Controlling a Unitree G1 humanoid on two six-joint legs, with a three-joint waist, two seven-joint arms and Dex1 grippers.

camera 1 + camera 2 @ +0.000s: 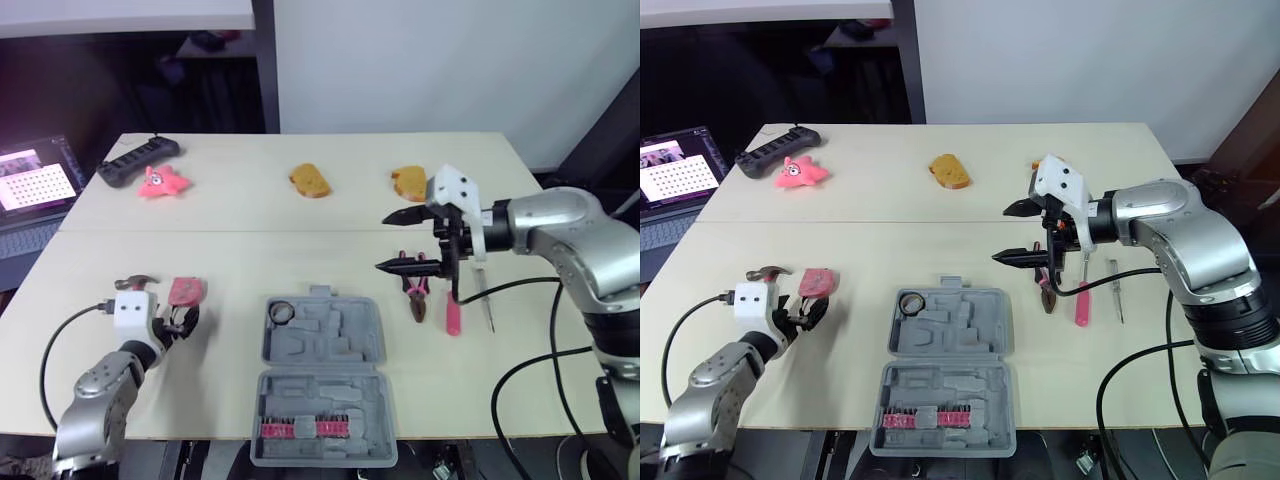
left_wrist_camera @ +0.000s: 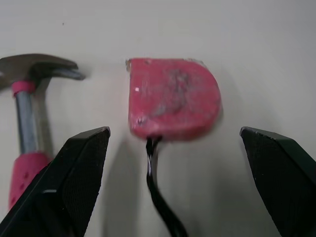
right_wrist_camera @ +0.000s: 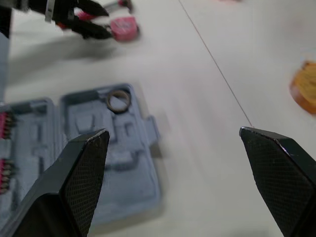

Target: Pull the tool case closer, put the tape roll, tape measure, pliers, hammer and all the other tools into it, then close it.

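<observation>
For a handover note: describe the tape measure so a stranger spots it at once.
Find the grey tool case at the near edge of the table, then look to the robot's left. Ahead of the left end effector lies the tape measure: a pink D-shaped block with a black strap, unlike the long hammer beside it.

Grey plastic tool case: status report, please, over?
Left gripper open, facing pink tape measure. Right gripper open, empty, raised near red-handled pliers. Grey plastic tool case open, pliers not yet inside.

You see a pale table [image 1: 250, 215]. Behind it stands a white wall [image 1: 420, 60]; left of it, a lit laptop [image 1: 35, 185].
</observation>
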